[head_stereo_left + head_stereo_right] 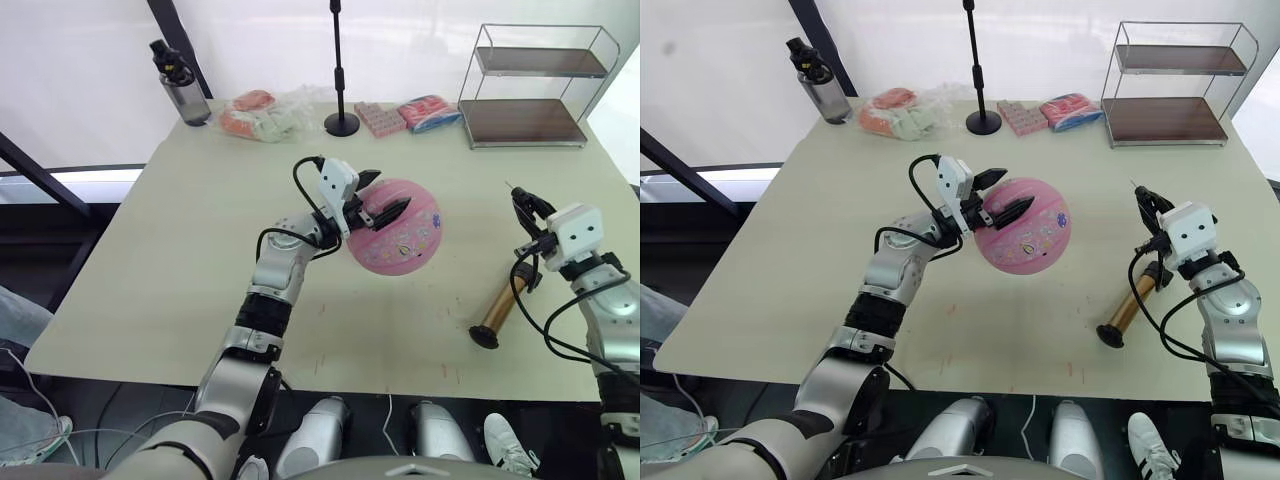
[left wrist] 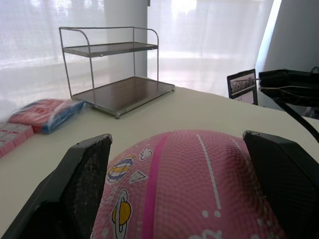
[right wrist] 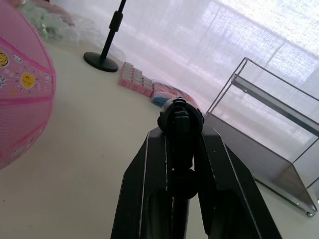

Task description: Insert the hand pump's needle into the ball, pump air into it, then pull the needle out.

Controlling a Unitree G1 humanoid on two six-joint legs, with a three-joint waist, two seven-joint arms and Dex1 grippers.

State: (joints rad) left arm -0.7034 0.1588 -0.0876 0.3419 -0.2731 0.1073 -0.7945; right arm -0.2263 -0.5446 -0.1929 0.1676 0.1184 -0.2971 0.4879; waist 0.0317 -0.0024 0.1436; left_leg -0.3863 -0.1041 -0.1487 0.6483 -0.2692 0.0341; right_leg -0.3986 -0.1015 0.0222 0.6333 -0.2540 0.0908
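The pink ball (image 1: 400, 238) with cartoon prints sits mid-table, and my left gripper (image 1: 381, 197) is shut on it, one black finger (image 2: 79, 179) on each side of its top. To the right, my right gripper (image 1: 528, 207) is shut on the black fitting (image 3: 180, 118) at the hose end. The needle (image 1: 510, 188) sticks up and back from it, well clear of the ball. The gold hand pump (image 1: 501, 305) lies slanted on the table below that gripper. Its black knob (image 1: 484, 337) points toward the front edge, and its black hose (image 1: 522, 290) loops up to the fitting.
A two-level wire shelf (image 1: 530, 85) stands at the back right. Along the back edge are a black stand (image 1: 341, 122), a pink and blue pack (image 1: 430, 112), a pink tray (image 1: 380, 118), a plastic bag of items (image 1: 262, 115) and a water bottle (image 1: 180, 85).
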